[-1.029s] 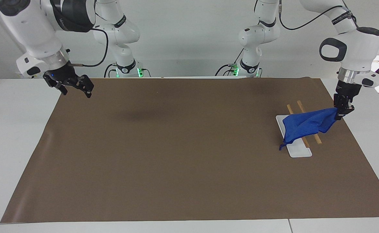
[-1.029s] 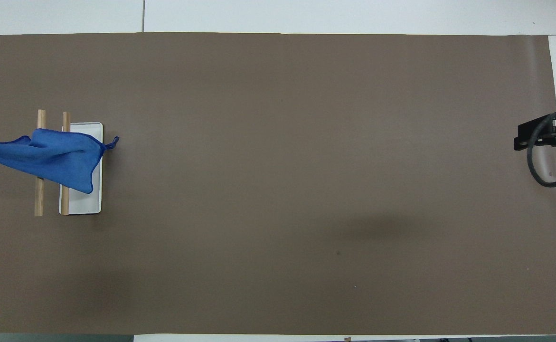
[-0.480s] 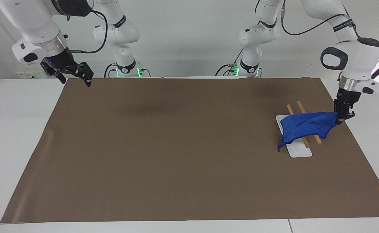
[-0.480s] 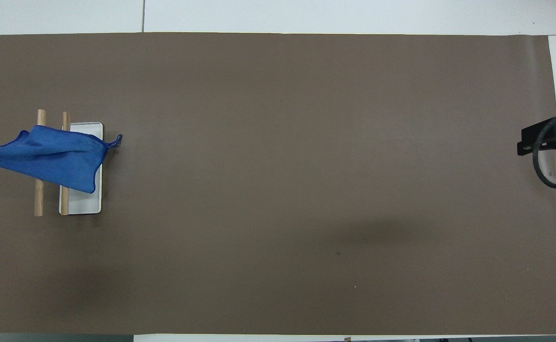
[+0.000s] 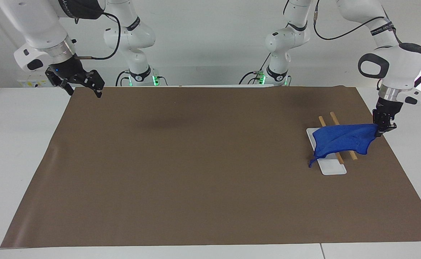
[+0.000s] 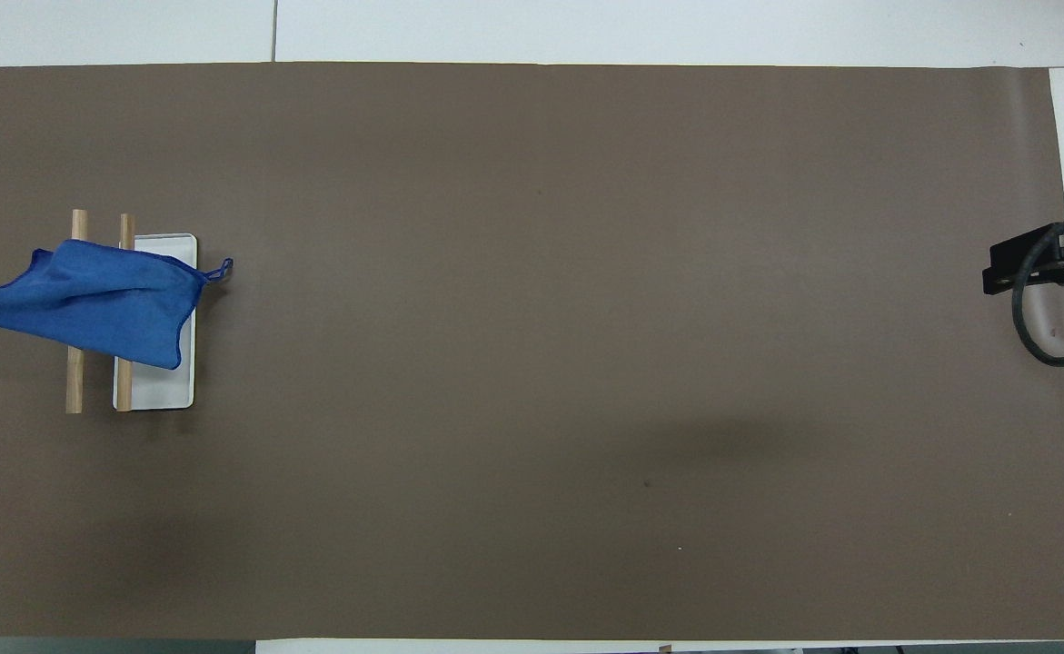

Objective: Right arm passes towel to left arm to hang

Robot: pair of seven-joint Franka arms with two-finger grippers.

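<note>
Towel (image 5: 341, 141) over two rails (image 5: 339, 135) — on base (image 5: 332, 168) — at left arm's table end

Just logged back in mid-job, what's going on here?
The left tool holds one corner of the towel, which is draped across two wooden rods and a white tray at the left arm's end of the table. The right tool waits open above the mat's edge at its own end.
</note>
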